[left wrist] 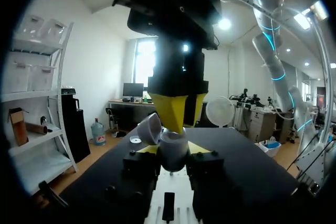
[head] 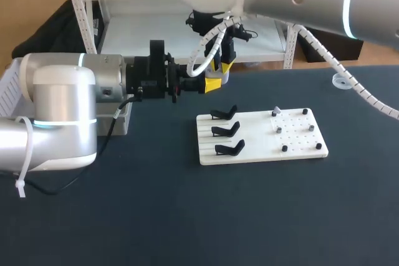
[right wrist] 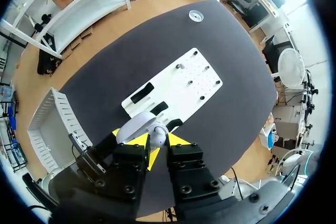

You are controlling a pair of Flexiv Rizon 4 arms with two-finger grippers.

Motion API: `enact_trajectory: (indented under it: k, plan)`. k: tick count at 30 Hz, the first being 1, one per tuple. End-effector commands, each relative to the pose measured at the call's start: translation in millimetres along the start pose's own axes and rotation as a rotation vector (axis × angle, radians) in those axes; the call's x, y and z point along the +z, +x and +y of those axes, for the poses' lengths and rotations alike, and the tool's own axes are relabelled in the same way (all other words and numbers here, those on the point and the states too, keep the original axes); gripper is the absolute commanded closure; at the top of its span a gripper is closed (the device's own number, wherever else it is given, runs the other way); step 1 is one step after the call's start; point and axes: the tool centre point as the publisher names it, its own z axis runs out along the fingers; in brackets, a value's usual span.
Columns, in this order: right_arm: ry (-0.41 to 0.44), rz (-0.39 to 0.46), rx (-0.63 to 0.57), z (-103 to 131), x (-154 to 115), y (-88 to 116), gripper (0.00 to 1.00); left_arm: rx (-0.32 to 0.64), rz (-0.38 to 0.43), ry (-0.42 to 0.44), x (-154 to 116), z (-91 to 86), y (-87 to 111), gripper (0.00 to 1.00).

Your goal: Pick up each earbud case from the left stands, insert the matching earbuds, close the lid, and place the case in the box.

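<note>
A white earbud case point(left wrist: 174, 155) is held above the table with its lid point(left wrist: 149, 128) swung open, and my left gripper point(left wrist: 173, 150) is shut on it from both sides. My right gripper point(left wrist: 176, 121) comes down from above with its yellow tips right at the case's open top. In the right wrist view a small white earbud point(right wrist: 159, 129) sits pinched between that gripper's point(right wrist: 158, 141) tips, beside the case point(right wrist: 134, 125). From the head camera the two grippers point(head: 212, 84) point(head: 223, 65) meet behind the white board point(head: 262, 154). Its three black stands point(head: 225, 130) hold no case.
Small black pegs point(head: 293, 130) dot the board's right half. A white slatted box point(right wrist: 52, 124) stands at the table's left edge, behind my left arm. A small clear disc point(head: 340, 81) lies at the far right of the table.
</note>
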Motion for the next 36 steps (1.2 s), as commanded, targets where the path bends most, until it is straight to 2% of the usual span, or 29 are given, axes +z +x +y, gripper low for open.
enact_trajectory:
  k: [1,2,7,13,18,21,22,23,29,30,31,32,34,36]
  plan:
    - [0.009,0.006,-0.002,2.3,1.2,-1.1,0.86,0.000,-0.001,0.002,0.6,2.0,-0.9,1.00]
    - [0.010,0.007,-0.001,2.3,1.3,-1.0,0.78,0.000,-0.001,0.002,0.6,2.0,-0.9,1.00]
    - [0.009,0.003,-0.001,1.5,0.2,-0.9,0.67,0.000,-0.001,0.002,0.6,2.0,-0.9,1.00]
    - [-0.010,0.007,-0.006,-4.6,-9.3,4.2,0.68,0.000,-0.001,0.002,0.6,2.0,-0.9,1.00]
    - [-0.095,0.018,-0.047,-32.1,-26.5,16.0,0.64,0.000,-0.001,0.002,0.6,2.0,-0.9,1.00]
    - [-0.159,0.018,-0.115,-46.3,-28.6,19.5,0.65,0.000,-0.001,0.002,0.6,2.0,-0.9,1.00]
    - [-0.176,0.026,-0.146,-49.7,-28.2,20.2,0.62,0.000,-0.001,0.002,0.6,2.0,-0.9,1.00]
    - [-0.188,0.011,-0.157,-53.8,-27.1,20.3,0.58,0.000,-0.001,0.002,0.6,2.0,-0.9,1.00]
    - [-0.288,-0.051,-0.235,-74.0,-28.8,19.1,0.51,0.000,-0.001,0.002,0.6,2.0,-0.9,1.00]
    - [-0.283,-0.071,-0.254,-76.4,-29.0,19.1,0.33,0.000,-0.001,0.002,0.6,2.0,-0.9,1.00]
    - [-0.276,-0.083,-0.265,-78.7,-29.1,18.7,0.08,0.000,-0.001,0.002,0.6,2.0,-0.9,1.00]
    - [-0.273,-0.082,-0.285,-81.1,-29.3,18.3,0.00,0.000,-0.001,0.002,0.6,2.0,-0.9,1.00]
    - [-0.219,-0.098,-0.295,-85.8,-28.6,15.2,0.00,0.000,-0.001,0.002,0.6,2.0,-0.9,1.00]
    - [-0.219,-0.098,-0.295,-85.8,-28.6,15.2,0.00,0.000,-0.001,0.002,0.6,2.0,-0.9,1.00]
